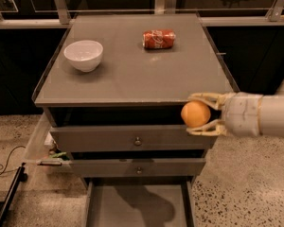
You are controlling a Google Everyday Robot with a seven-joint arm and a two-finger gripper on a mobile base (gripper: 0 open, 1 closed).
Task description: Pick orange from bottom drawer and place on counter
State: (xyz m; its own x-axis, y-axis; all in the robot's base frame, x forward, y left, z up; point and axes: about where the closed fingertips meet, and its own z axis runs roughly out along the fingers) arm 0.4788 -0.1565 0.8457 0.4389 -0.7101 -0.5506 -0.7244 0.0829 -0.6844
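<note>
Orange [195, 114] clenched in the tool [198, 114], level with the front edge of the surface [132, 74]; the open bottom drawer [137, 207] lies below, to its left. A clean placement likely means clearing that edge first, then releasing short of the can [158, 39] beyond.

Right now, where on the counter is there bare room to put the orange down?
The counter is bare across its front half and along the right edge past the red can. The strip between the white bowl and the can is free. Only the back left, by the bowl, is tight. The jaws hold the orange just off the front right corner.
</note>
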